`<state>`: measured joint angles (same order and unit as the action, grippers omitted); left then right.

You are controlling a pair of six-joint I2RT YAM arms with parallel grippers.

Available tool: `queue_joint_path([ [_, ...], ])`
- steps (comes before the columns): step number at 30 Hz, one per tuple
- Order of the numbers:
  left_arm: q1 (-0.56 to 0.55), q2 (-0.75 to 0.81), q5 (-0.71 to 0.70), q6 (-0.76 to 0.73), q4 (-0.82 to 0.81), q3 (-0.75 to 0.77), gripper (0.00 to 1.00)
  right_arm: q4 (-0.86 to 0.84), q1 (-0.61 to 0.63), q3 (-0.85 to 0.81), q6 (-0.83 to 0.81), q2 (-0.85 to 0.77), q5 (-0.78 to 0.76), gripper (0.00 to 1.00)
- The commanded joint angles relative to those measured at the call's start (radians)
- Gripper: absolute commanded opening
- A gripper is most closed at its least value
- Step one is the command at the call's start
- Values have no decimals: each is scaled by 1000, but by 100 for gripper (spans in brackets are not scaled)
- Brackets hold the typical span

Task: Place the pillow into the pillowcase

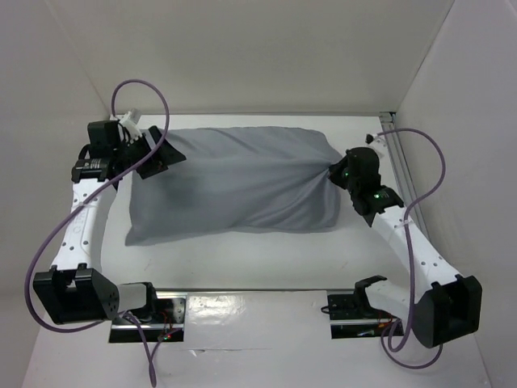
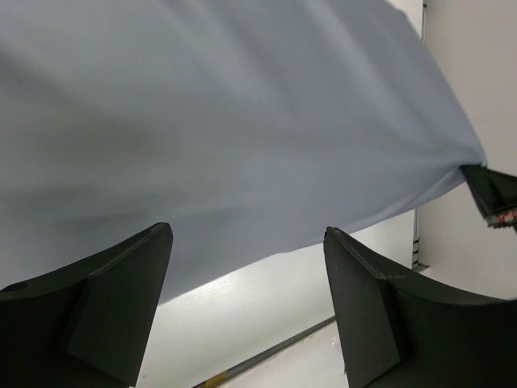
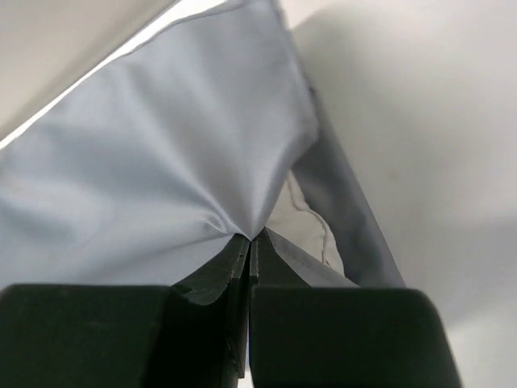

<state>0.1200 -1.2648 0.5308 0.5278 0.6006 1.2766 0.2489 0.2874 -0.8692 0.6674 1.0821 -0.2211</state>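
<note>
Right wrist view gives you the key fact: your right gripper (image 3: 250, 239) is clenched on a pinch of the pillowcase (image 3: 161, 162). The grey cloth fans out in tension folds straight ahead of its fingertips. Just right of the pinch, a pale sliver of the pillow (image 3: 305, 218) shows inside the mouth. From the top view the pillowcase lies plump on the table (image 1: 242, 259) between your two tools. I judge the pillow almost wholly inside, and the step in hand to be seating it and drawing the hem over that last exposed edge. Your left gripper (image 1: 160, 153) is released, its fingers (image 2: 121, 299) spread wide. The cloth hangs just ahead of them and nothing sits between them. That tool is at a corner of the closed end. To do this well, close the left on cloth at that corner before you pull, so the pillowcase has an anchor. Otherwise the whole bundle will likely slide with the right tool. Then draw the right pinch away from the left in a short, low tug, watching the pale sliver. If it grows, you have probably caught the wrong hem layer, so let go and re-pinch the outer layer alone.
</note>
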Motion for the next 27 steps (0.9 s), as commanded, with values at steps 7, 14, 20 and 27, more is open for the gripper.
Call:
queue_joint_path([
  [7,0,53,-95,14,-4,-92,89,167,-159,-203,-106,67,-81,60],
  [14,-31,19,-178,43,-4,-111,89,98,16,-313,-192,114,-43,96],
  [20,-62,-161,-341,43,-82,-135,83,-8,38,-288,-173,401,152,91],
  [27,-111,-410,-350,43,-177,30,82,-16,38,-316,-121,636,102,96],
])
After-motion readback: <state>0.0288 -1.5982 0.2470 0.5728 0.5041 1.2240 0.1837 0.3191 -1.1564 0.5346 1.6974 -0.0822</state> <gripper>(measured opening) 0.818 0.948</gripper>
